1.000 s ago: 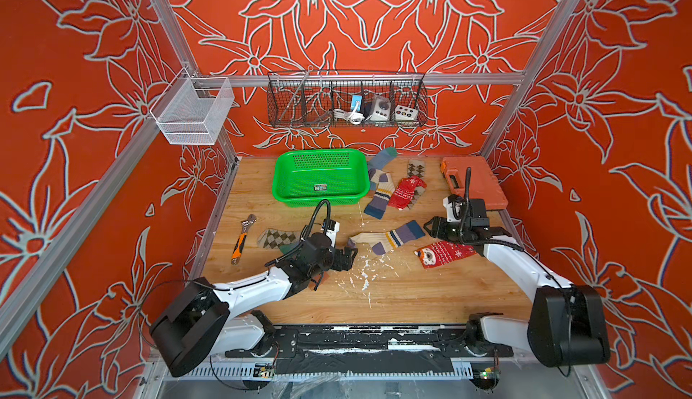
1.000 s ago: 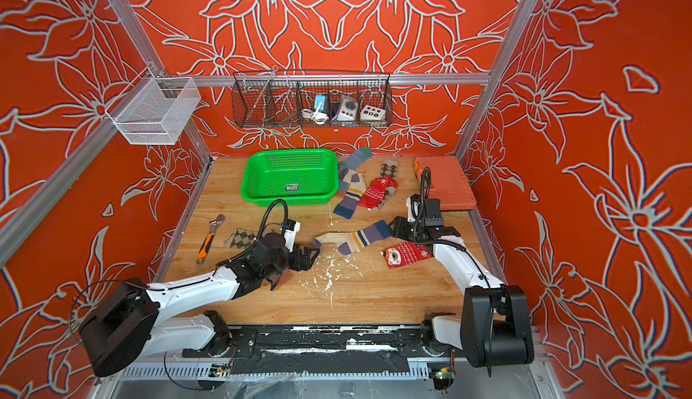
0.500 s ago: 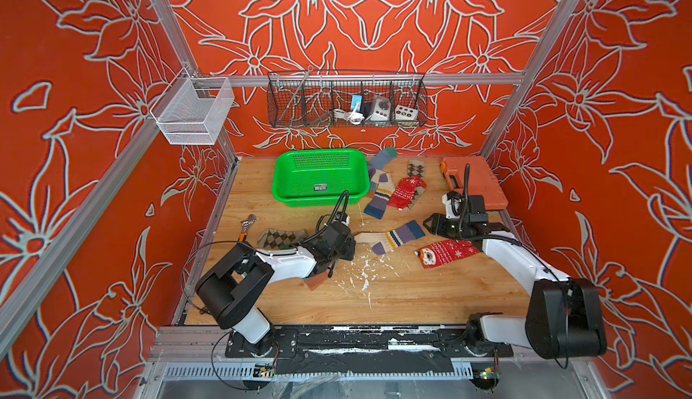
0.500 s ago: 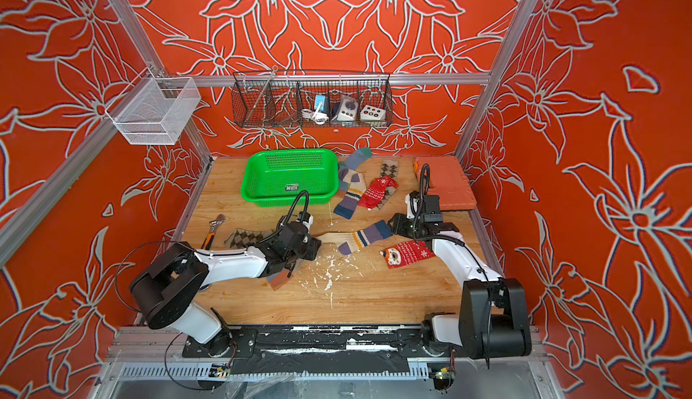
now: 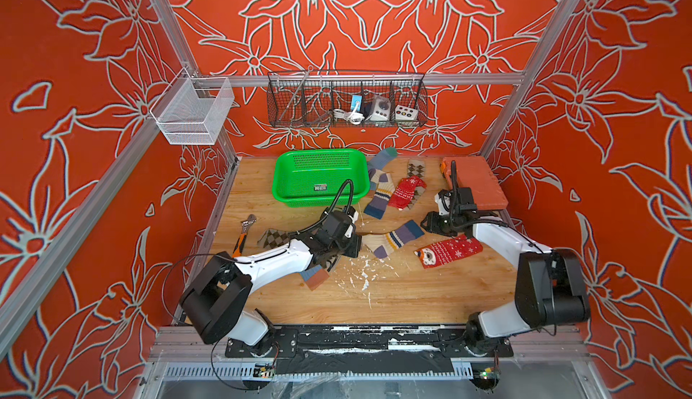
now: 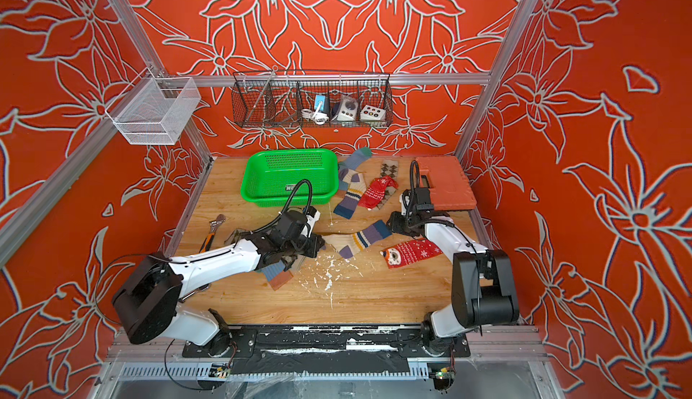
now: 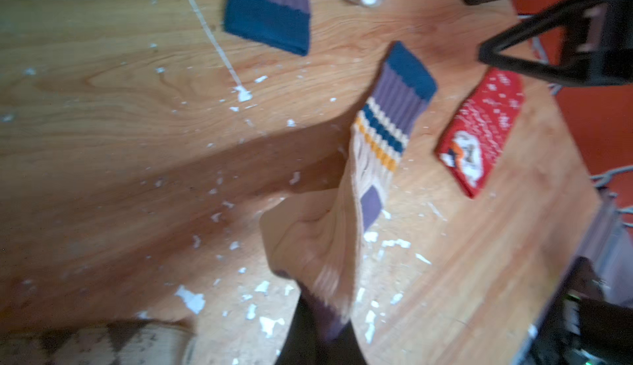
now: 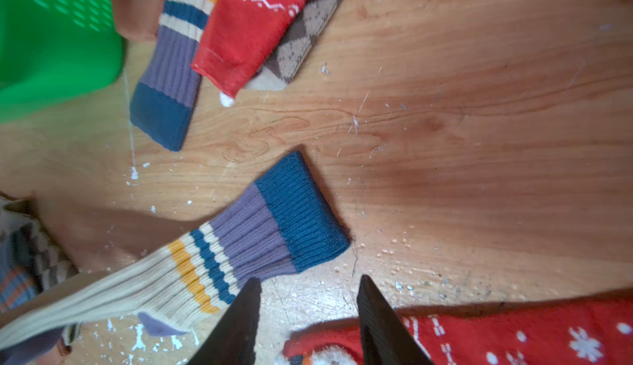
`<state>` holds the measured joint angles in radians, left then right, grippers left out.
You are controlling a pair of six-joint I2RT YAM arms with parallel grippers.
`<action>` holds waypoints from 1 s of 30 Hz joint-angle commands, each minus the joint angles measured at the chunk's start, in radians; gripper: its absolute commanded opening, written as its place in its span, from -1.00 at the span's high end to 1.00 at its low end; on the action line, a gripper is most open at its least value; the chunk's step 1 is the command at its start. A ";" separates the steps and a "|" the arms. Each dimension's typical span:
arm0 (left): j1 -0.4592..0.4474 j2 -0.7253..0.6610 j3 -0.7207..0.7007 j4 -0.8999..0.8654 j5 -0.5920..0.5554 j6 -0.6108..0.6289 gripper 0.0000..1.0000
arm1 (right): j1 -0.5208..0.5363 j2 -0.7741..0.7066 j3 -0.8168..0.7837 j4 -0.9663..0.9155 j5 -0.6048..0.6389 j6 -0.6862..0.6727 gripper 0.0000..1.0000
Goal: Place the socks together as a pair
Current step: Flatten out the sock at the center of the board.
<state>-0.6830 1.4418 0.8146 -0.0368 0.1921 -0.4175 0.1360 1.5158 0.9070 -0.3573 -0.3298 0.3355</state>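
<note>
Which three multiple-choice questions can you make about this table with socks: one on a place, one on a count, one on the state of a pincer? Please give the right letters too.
1. Where does the adjustable wrench lie?
A. in the green basket
B. on the orange case
C. on the table, near its left edge

2. How many red snowflake socks show in both top views?
A. one
B. two
C. three

3. What does the left pincer hold?
A. the beige striped sock
B. a red sock
C. nothing

Answers:
1 C: the wrench rests on bare wood at that edge.
2 B: one lies in front of the right arm, the other in the heap at the back.
3 A: in the left wrist view the sock's toe end rises into the shut pincer.
</note>
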 commanded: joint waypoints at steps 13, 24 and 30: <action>0.025 0.325 0.256 -0.252 -0.288 0.081 0.46 | 0.083 0.102 0.080 -0.080 0.152 -0.059 0.10; 0.069 0.316 0.235 -0.203 -0.483 0.091 -0.07 | 0.105 0.132 0.101 -0.099 0.199 -0.070 0.09; 0.103 0.323 0.173 -0.132 -0.418 0.078 -0.07 | 0.113 0.124 0.098 -0.104 0.217 -0.072 0.09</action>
<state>-0.5869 1.7775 1.0039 -0.2031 -0.2226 -0.3347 0.2413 1.6382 0.9844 -0.4351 -0.1486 0.2794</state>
